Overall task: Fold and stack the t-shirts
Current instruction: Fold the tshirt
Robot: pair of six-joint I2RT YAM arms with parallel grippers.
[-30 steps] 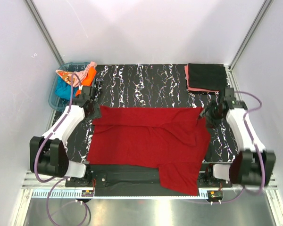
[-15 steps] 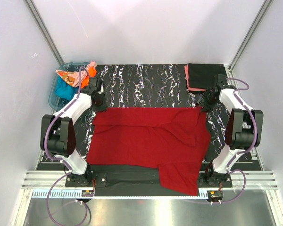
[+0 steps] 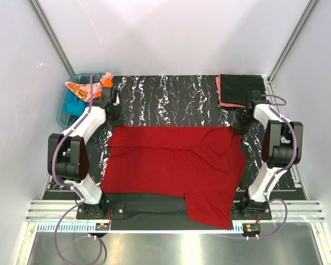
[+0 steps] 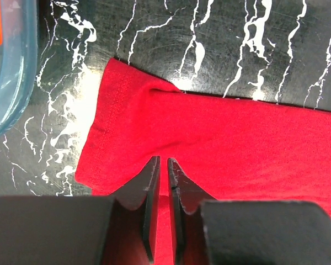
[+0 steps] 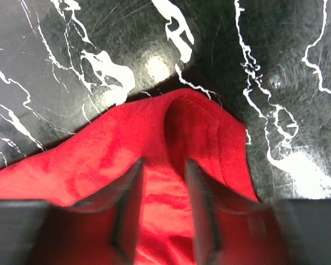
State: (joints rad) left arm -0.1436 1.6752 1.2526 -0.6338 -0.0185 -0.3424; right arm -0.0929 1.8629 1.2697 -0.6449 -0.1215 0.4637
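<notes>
A dark red t-shirt lies spread over the middle of the black marbled table, one part hanging over the near edge. My left gripper is above the shirt's far left sleeve. Its jaws are together but for a thin slit, with no cloth visibly pinched. My right gripper hovers over the far right sleeve with its jaws apart. A folded black shirt lies on a salmon pink one at the back right.
A blue translucent tub at the back left holds teal, orange and pale peach shirts. Its rim shows in the left wrist view. Metal frame posts stand at both back corners.
Both arms have swung their elbows up and in, and the grippers have moved slightly farther back at the shirt's far corners. The red shirt has barely shifted.
</notes>
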